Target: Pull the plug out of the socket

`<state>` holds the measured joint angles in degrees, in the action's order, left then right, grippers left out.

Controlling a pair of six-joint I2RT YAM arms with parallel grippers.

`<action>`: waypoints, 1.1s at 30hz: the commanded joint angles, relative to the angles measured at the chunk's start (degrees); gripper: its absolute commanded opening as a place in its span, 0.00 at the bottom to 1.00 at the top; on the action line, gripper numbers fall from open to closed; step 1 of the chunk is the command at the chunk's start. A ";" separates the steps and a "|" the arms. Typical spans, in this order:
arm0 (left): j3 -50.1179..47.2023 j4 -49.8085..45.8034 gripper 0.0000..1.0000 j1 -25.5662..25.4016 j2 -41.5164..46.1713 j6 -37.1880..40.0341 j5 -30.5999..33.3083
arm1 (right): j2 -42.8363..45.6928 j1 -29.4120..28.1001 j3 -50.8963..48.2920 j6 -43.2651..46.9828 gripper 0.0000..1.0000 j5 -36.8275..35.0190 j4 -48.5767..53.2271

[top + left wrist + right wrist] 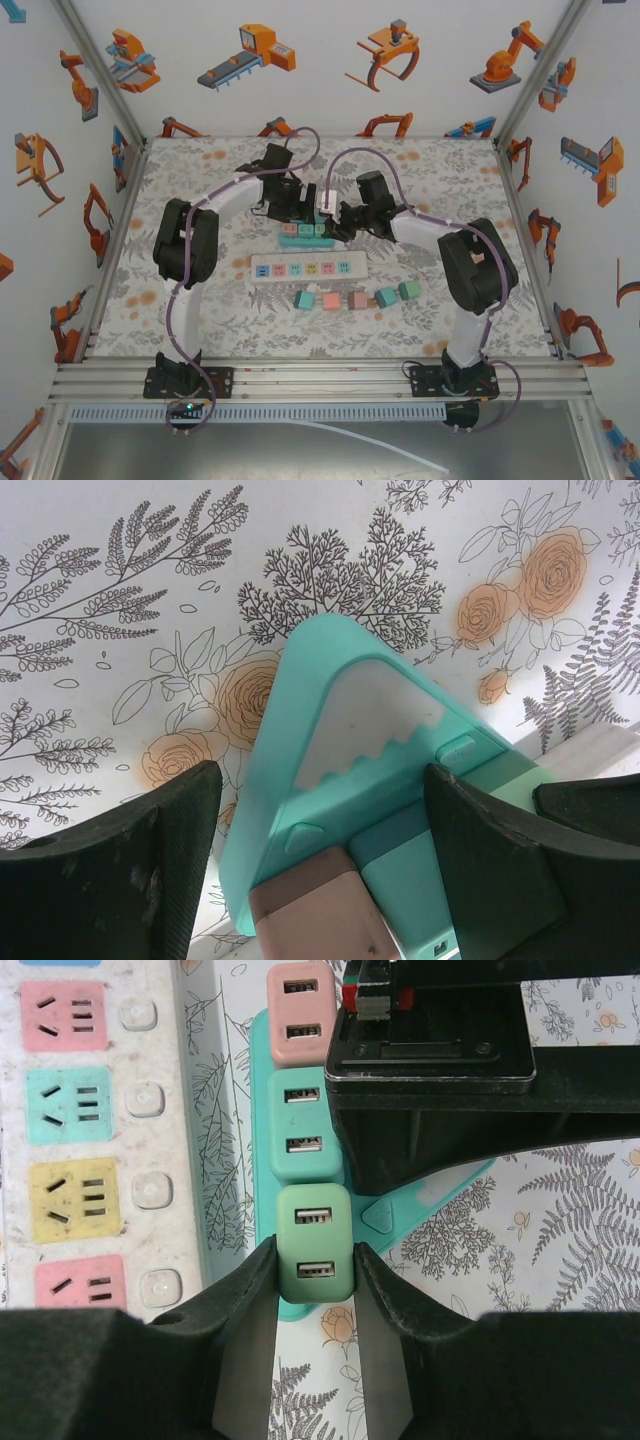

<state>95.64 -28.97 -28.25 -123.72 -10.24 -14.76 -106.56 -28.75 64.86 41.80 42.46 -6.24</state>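
A teal socket strip (258, 1110) lies on the flowered table and carries three USB plugs in a row: pink (301, 1015), teal (308, 1125) and light green (315, 1245). My right gripper (315, 1272) is shut on the green plug at the strip's end, one pad pressed against each side. The left gripper (322, 790) holds the other end of the teal socket strip (340, 730). Its right finger (490, 870) rests beside the teal plug (415, 885), and its left finger (130, 870) is apart from the pink plug (320, 915). From the top view both grippers (291, 212) (333, 222) meet above the strip (303, 238).
A white power strip (307, 268) with coloured outlets lies just in front of the teal one, close beside it (90, 1130). Several loose plugs (357, 300) sit in a row nearer the arm bases. The left gripper's black body (440, 1070) hangs close over the right gripper's view.
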 commanded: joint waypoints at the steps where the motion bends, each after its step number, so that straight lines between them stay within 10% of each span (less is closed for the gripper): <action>1: -2.81 -4.60 0.74 0.13 -6.54 4.61 11.95 | 5.31 -0.25 0.35 -1.40 0.20 2.94 -2.56; 26: -2.09 -6.13 0.76 -1.13 -8.37 5.15 13.84 | 1.53 -0.51 11.14 -2.57 0.07 5.27 4.34; 33: -0.64 -7.76 0.75 -0.95 -8.98 2.14 18.17 | 3.03 -2.52 11.64 12.42 0.05 1.77 13.24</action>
<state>98.35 -31.48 -29.45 -124.86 -9.54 -12.32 -108.31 -29.45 72.40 46.15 41.43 6.04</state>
